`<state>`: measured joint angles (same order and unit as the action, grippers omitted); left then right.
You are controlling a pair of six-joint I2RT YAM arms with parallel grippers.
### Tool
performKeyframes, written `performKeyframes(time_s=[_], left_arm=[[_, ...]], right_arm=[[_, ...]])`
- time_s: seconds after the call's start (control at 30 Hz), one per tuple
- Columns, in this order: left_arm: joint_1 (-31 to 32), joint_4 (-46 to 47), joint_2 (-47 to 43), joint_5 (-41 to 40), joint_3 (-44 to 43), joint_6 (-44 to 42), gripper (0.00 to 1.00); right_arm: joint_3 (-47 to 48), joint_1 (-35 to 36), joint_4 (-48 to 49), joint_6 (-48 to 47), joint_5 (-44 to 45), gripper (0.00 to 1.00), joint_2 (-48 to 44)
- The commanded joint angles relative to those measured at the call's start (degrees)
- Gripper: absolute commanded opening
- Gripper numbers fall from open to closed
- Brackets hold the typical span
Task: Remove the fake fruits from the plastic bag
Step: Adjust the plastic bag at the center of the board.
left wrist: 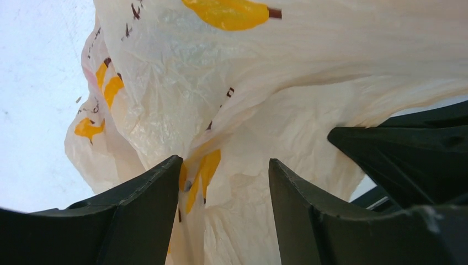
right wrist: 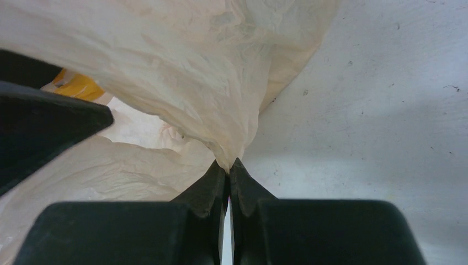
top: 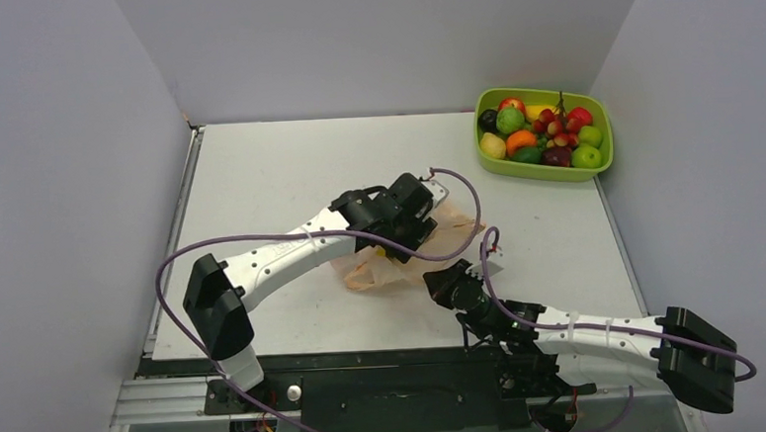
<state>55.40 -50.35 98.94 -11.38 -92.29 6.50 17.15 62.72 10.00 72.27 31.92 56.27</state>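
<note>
- Top view: the plastic bag [top: 377, 271] lies crumpled near the middle of the bench [top: 268, 182]. Open bench stretches to the left of the bag and behind it.
- The green tray [top: 600, 125] sits well beyond the bag to the right, in the bench's far corner against the walls. It is heaped with fake fruits [top: 543, 133].
- The left hand [top: 402, 240] hangs over the bag's top and hides it. The right hand [top: 447, 280] touches the bag's near right edge.
- Left wrist view: the left hand [left wrist: 223, 182] is released, its fingers [left wrist: 149, 204] apart. Loose bag [left wrist: 265, 83] film lies between them, unpinched. The yellow-orange shapes are print on the bag, not fruit.
- Right wrist view: the right hand [right wrist: 228, 164] is clenched on a fold of the bag [right wrist: 193, 72], with bare bench [right wrist: 386, 110] to the right. The bag's inside is hard to make out.
</note>
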Motion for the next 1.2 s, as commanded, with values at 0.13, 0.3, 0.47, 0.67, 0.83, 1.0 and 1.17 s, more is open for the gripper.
performKeyframes(time_s=[0.13,0.3,0.47,0.67,0.83,1.0,1.17], left_arm=[[2.56,6.26,-0.39,-20.53,4.34,2.76,0.54],[1.02,6.19,2.21,-25.90,1.55,3.92,0.10],[-4.74,6.41,2.59,-24.88,-5.12,3.72,0.00],[-14.28,5.37,1.46,-17.27,-13.28,3.82,0.00],[-17.62,5.86,0.56,-3.56,-14.54,1.07,0.00],[-16.07,4.32,-0.38,6.57,-10.80,2.12,0.00],[-16.00,2.53,-5.62,7.36,-4.78,5.02,0.31]], right_arm=[[-0.73,-0.11,-1.75,-0.33,2.30,0.00,-2.90],[-1.95,0.16,-1.04,-0.21,1.53,0.00,-2.74],[-3.69,2.26,0.21,-0.30,0.29,0.00,-1.35],[-8.49,7.90,2.80,2.92,2.80,0.00,1.42],[-10.00,9.44,6.50,3.88,2.16,0.00,5.83],[-5.22,9.37,-0.55,-1.93,3.87,0.00,1.73],[-3.05,9.40,-6.99,-10.86,5.52,0.28,-7.20]])
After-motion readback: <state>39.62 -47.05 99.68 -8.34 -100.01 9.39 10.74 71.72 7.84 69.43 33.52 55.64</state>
